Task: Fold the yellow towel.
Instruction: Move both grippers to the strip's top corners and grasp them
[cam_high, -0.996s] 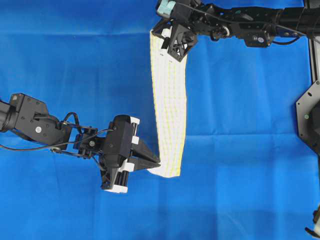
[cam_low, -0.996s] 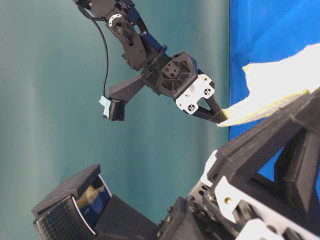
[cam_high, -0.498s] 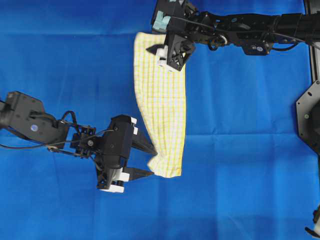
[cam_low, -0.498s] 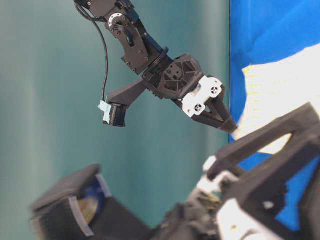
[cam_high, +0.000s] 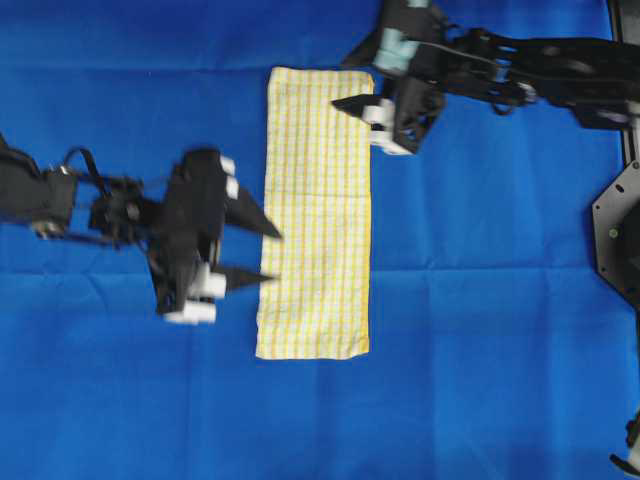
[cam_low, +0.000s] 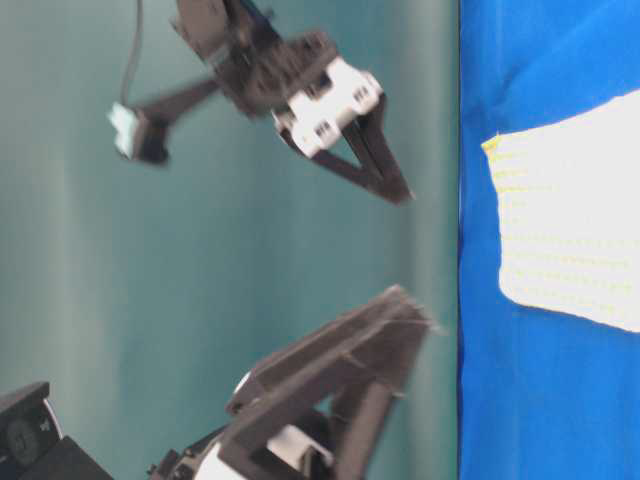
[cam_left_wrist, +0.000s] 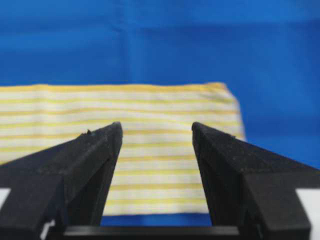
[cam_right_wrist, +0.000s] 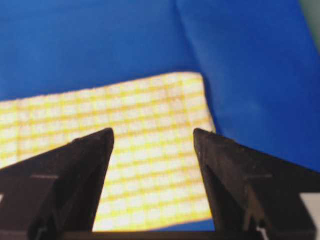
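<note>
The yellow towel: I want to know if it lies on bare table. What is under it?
The yellow towel lies flat on a blue cloth that shows on all sides. Whatever is beneath the towel itself is covered.

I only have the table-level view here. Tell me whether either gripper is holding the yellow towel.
Observer: Neither. In the overhead view the yellow towel lies flat on the blue cloth, clear of both grippers.
Operator: Confirm the left gripper's state.
Observer: The left gripper is open, its tips at the towel's left edge; its wrist view shows nothing between the fingers.
Operator: Now the right one.
Observer: The right gripper is open too, at the towel's upper right edge, holding nothing.
</note>
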